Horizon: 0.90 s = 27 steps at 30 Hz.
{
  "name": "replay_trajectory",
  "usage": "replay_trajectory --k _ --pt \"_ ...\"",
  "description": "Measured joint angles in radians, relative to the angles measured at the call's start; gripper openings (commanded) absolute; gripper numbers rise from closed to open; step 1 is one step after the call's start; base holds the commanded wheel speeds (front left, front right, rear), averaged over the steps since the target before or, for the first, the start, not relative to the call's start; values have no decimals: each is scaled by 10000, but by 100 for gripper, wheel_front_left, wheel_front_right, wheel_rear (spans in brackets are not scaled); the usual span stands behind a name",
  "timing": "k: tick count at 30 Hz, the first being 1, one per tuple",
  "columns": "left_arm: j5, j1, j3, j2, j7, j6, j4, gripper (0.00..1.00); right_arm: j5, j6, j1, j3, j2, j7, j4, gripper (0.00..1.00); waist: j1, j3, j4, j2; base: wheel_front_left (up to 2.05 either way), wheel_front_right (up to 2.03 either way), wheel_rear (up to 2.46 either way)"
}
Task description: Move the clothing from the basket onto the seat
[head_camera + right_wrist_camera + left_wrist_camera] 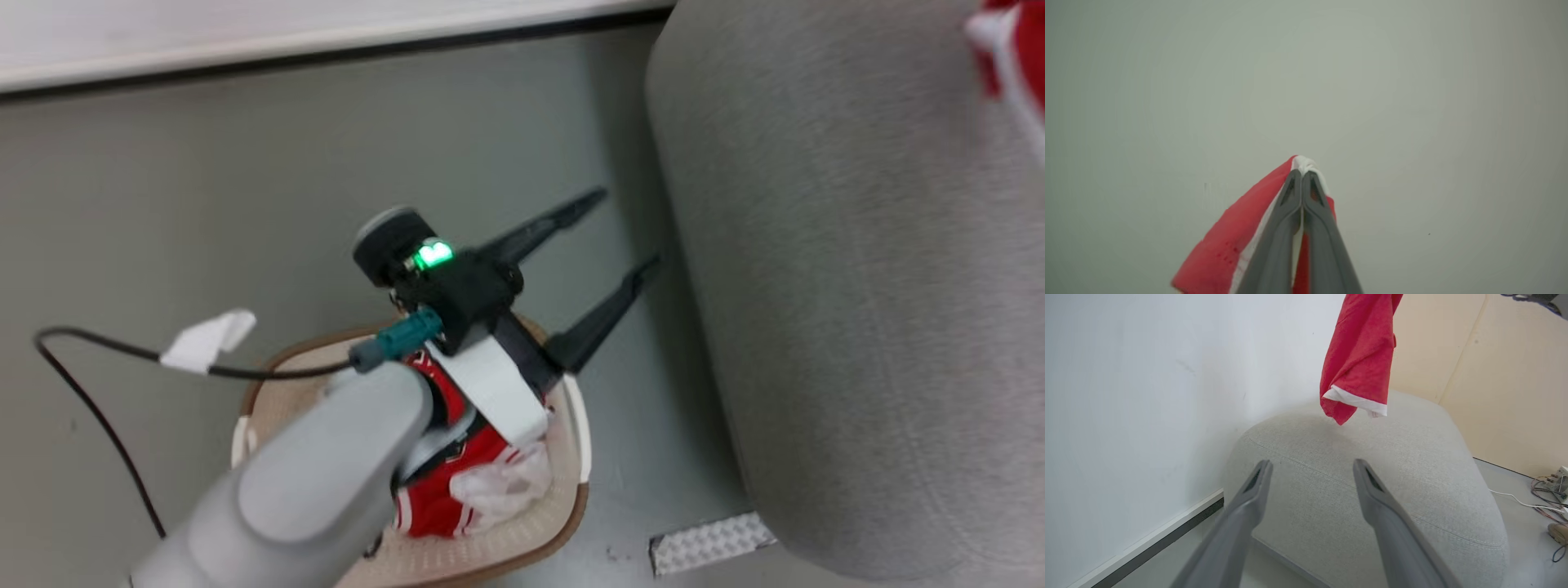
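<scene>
Red-and-white clothing [457, 482] lies bunched in the cream basket [506, 547] on the floor, partly hidden by my left arm. My left gripper [629, 233] hovers open above the basket's far side, fingers pointing toward the grey seat [857, 286]; nothing is between them. In the left wrist view the open left gripper [1310, 467] faces the seat [1372, 490], and a red garment with white trim [1361, 363] hangs above it. My right gripper [1302, 175] is shut on that red and white garment [1224, 249]. A bit of red clothing [1008, 57] shows at the head view's top right.
A black cable [98, 359] with a white tag [208, 339] trails over the grey floor left of the basket. A white wall with a dark baseboard [326, 49] runs behind. A small white studded plate [710, 543] lies by the seat's foot. Loose wires [1549, 494] lie beyond the seat.
</scene>
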Motion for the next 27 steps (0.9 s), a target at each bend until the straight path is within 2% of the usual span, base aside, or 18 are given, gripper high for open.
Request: replay_trajectory --k 4,8,16,17,18,19,20,27 --pt "119 -728 65 50 84 0 77 100 -84 0 -1195 -261 -157 374 1057 0 1 773 351 0 0 0 0" --pt "178 -1349 13 -102 144 0 155 100 -230 0 -1594 -309 -146 686 2399 0 1 1395 689 0 0 0 0" --pt "186 -1670 -184 -290 46 0 426 100 -660 0 -1006 140 855 744 5404 1 1 2071 1189 0 0 0 0" --pt "178 -1667 -201 -299 33 -2 474 100 -681 0 -974 161 934 713 5716 20 0 2080 1220 0 0 0 0" --pt "171 -1652 -203 -301 -33 -2 518 100 -681 0 -955 196 1049 692 5969 45 0 2062 1231 0 0 0 0" --pt "169 -1624 -209 -299 -59 0 564 100 -679 0 -898 322 1170 625 6102 89 0 2024 1231 0 0 0 0" --pt "148 -1577 -213 -288 -117 2 598 100 -662 2 -840 416 1273 545 6180 100 -1 1974 1223 0 0 0 0" --pt "-142 -920 -159 -178 -393 61 869 100 -688 2 -117 1108 1174 -94 6316 100 -1 1308 1091 0 0 0 0"
